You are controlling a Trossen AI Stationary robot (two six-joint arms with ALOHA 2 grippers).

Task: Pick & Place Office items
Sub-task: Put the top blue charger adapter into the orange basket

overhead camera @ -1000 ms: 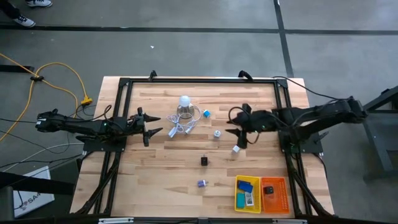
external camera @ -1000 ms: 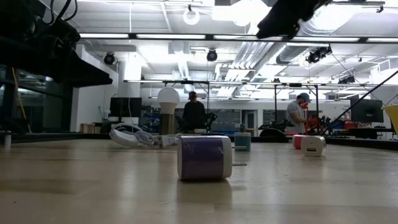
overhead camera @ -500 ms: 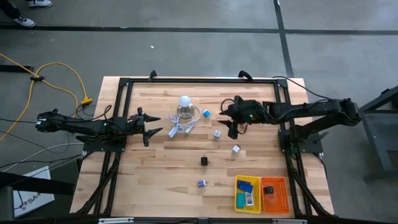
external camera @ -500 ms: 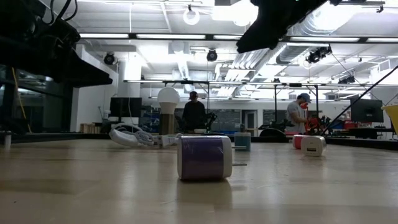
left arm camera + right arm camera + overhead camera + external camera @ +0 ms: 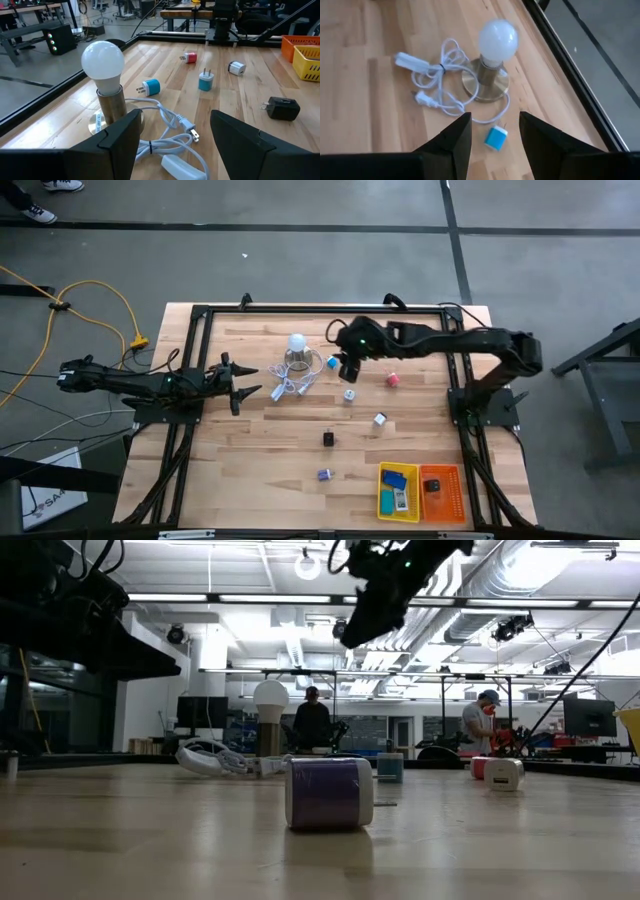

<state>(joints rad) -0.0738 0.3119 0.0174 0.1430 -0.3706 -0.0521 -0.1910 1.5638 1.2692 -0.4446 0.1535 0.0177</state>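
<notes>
The office items lie loose on the wooden table. In the high view they are a blue plug block [image 5: 332, 363], a teal-white piece [image 5: 349, 394], a pink cube [image 5: 392, 379], a white cube [image 5: 380, 420], a black block [image 5: 328, 438] and a small blue-white piece [image 5: 325, 474]. My right gripper [image 5: 345, 367] hangs open above the table, just over the blue block [image 5: 495, 137]. It touches nothing. My left gripper [image 5: 243, 385] waits open at the table's left side, facing the lamp's cord [image 5: 170, 135].
A white-bulbed lamp [image 5: 297, 344] on a brass base stands right beside the blue block, its looped white cord [image 5: 291, 386] spread toward the left arm. A yellow mesh tray [image 5: 398, 491] holding a blue piece and an orange tray [image 5: 441, 493] sit at the near right corner. A black frame [image 5: 320, 308] rims the table.
My right gripper has swung from above the white cube toward the far left, across the table's middle. It now stands over the blue block next to the lamp. The pink cube, earlier covered by the arm, shows now. The left arm has kept still.
</notes>
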